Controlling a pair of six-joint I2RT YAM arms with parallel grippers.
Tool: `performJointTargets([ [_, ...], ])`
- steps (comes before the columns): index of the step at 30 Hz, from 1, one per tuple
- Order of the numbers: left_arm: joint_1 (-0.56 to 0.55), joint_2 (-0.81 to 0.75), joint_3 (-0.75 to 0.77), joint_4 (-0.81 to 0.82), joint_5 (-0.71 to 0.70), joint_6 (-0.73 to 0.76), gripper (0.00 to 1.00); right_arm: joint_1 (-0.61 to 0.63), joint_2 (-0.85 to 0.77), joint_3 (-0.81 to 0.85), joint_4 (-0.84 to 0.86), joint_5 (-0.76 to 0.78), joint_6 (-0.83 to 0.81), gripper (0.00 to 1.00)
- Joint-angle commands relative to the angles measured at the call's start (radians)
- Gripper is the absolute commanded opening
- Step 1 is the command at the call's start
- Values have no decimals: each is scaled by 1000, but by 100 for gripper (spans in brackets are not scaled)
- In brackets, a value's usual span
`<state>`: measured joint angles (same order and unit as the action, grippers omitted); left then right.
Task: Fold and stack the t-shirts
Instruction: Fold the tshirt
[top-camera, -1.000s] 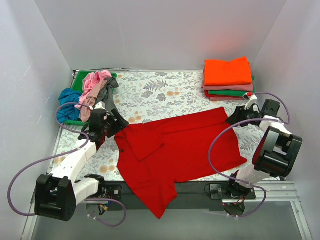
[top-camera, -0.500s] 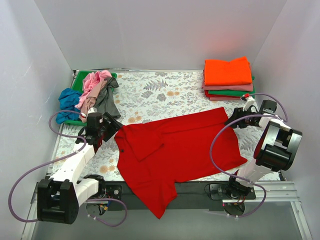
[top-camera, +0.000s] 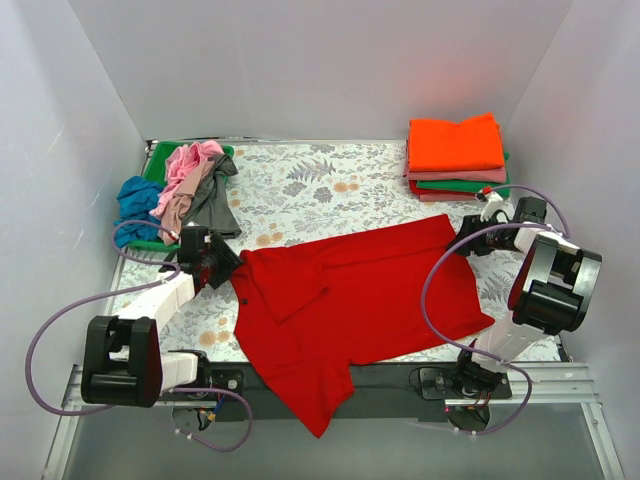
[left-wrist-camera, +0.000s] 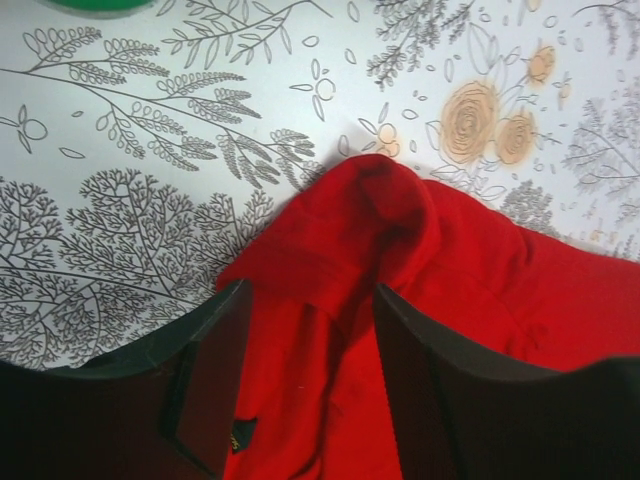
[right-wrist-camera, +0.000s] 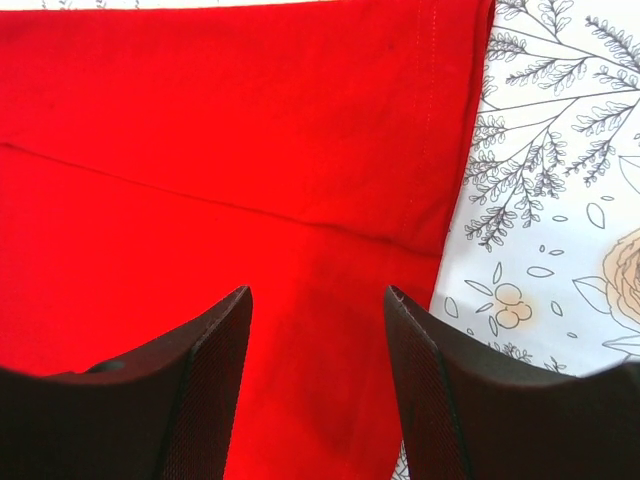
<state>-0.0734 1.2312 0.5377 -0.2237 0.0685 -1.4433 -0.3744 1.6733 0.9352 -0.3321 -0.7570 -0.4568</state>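
**Slowly, the left arm is drawing in on the red t-shirt**

Compared with a second ago, the left arm is sitting folded more tightly. Its elbow is now closer to the base, and the left gripper (top-camera: 226, 267) is lying lower, right at the left edge of the red t-shirt (top-camera: 350, 300). In the left wrist view, the left gripper (left-wrist-camera: 310, 295) is holding its fingers (left-wrist-camera: 215, 370) spread on either side of a humped fold of red cloth. The jaws are standing narrower than before, but they are not yet pinching the fold.

The right arm is barely shifting, its wrist sitting only slightly farther back. The right gripper (top-camera: 463, 243) is hovering at the shirt's far right corner. In the right wrist view, the right gripper (right-wrist-camera: 318, 295) is keeping its jaws spread above the hemmed edge, with nothing held between them.

The red t-shirt itself is lying where it was. It is spread over the middle of the floral tablecloth (top-camera: 320, 185) covering the surface, with one corner hanging over the near edge.

At the back right, the folded stack (top-camera: 455, 178) is resting unchanged, with an orange t-shirt (top-camera: 455, 143) on top. At the back left, the unfolded heap (top-camera: 190, 190) of pink, grey and blue shirts is lying undisturbed.
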Motion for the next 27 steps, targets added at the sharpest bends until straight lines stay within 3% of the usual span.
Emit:
performJointTargets([
  [1,7,20,30,23,-55,30,49,14,14,45,-16,16,-13,62],
  [5,7,39,31,15,-56,41,41,14,20,57,-16,22,-11,63],
  [13,7,82,30,15,-47,46,41,15,29,73,-22,28,-8,62],
  [23,7,109,36,-2,-56,43,15,17,118,186,-44,62,4,62],
  [27,7,100,36,-2,-56,40,10,23,166,240,-53,81,9,62],
])
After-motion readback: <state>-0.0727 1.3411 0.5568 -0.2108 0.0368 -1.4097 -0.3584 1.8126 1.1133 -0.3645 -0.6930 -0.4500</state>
